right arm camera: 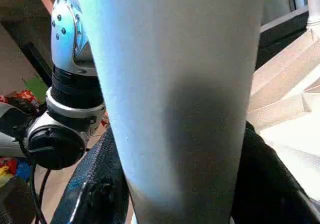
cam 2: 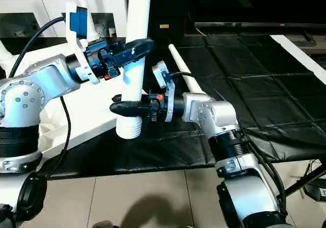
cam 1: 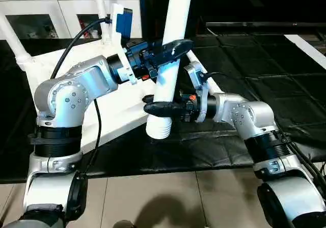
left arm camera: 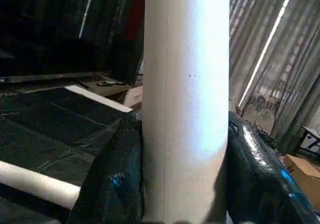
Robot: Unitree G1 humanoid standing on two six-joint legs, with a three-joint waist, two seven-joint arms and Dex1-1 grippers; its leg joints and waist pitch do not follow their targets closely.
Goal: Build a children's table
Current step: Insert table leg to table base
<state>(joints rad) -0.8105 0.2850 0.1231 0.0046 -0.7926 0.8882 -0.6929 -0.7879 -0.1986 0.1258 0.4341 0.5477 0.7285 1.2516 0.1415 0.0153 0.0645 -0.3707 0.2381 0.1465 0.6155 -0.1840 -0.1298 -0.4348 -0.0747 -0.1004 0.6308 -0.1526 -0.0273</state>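
Grippers of a humanoid robot clamp one white table leg [cam 1: 170,59], held nearly upright over the black-covered work table [cam 1: 265,85]. Nearest, the right gripper [cam 1: 157,108] closes around the tube just above its ribbed lower end; higher up, the left gripper [cam 1: 170,49] pinches the same leg between its two black fingers. Behind them lies the white tabletop [cam 1: 119,110], underside up, legs already standing in its far corner sockets, with another leg [cam 2: 183,70] lying on the work table.
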